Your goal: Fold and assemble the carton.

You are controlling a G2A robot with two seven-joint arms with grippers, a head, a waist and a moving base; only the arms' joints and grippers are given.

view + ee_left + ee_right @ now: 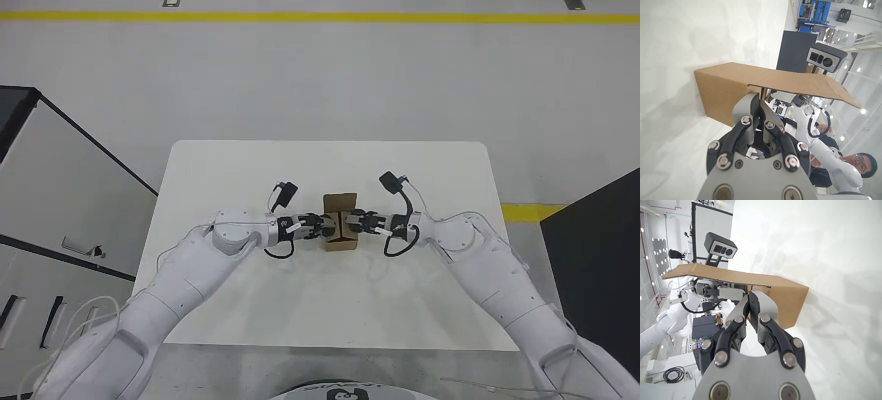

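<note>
Both arms stretch inward from opp. sides, elbows out, forearms approx. level, wrists pointed at each other. The left gripper (758,99) has its fingers (745,106) pressed close, seemingly pinching a carton (721,94) wall. The right gripper (749,295) has its fingers (764,302) nipped onto the carton's opp. edge, cardboard visible between them.

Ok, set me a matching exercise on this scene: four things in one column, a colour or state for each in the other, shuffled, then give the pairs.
Things
1. carton
2. table
3. floor stripe
4. left gripper

Colour or state
A. yellow
B. shut on a cardboard edge
C. brown
D. white

Pairs: 1-C; 2-D; 3-A; 4-B
</note>
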